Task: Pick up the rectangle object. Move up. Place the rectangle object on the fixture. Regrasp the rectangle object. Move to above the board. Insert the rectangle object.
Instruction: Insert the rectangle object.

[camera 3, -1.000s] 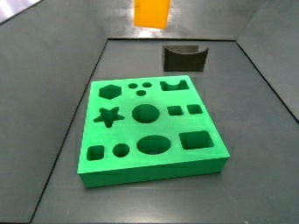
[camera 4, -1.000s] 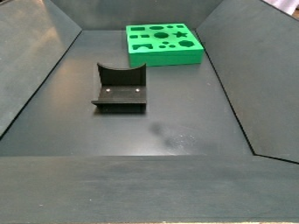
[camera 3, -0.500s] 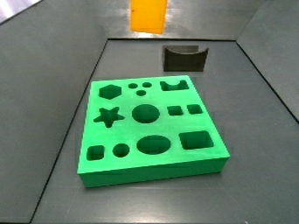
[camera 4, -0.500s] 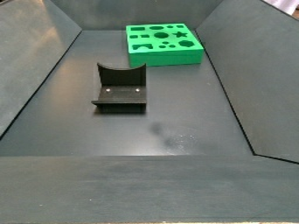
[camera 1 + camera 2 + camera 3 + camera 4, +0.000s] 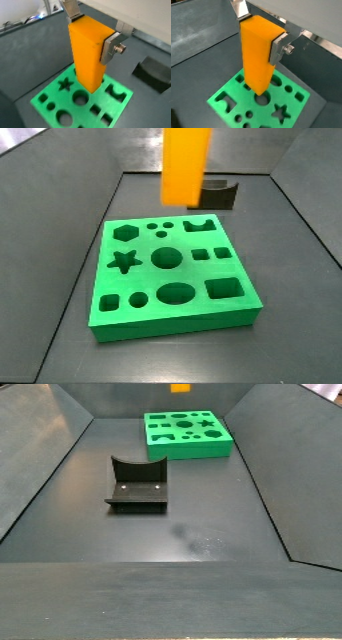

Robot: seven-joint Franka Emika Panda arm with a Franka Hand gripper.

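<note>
In a side view the green board (image 5: 174, 278) lay on the dark floor, its shaped holes facing up. Above its far edge hung the orange block (image 5: 186, 166), upright and not touching the board; its top was out of the picture. Behind it stood the fixture (image 5: 218, 194), empty.

In both wrist views the gripper (image 5: 93, 32) was clamped on the block near its upper end, one silver finger (image 5: 111, 46) pressing on each of two opposite sides. The block (image 5: 259, 55) pointed straight down with its rectangular end free, probably so that this end could enter the rectangular hole. It was high above the board (image 5: 264, 101), so the insertion was not yet begun.
</note>
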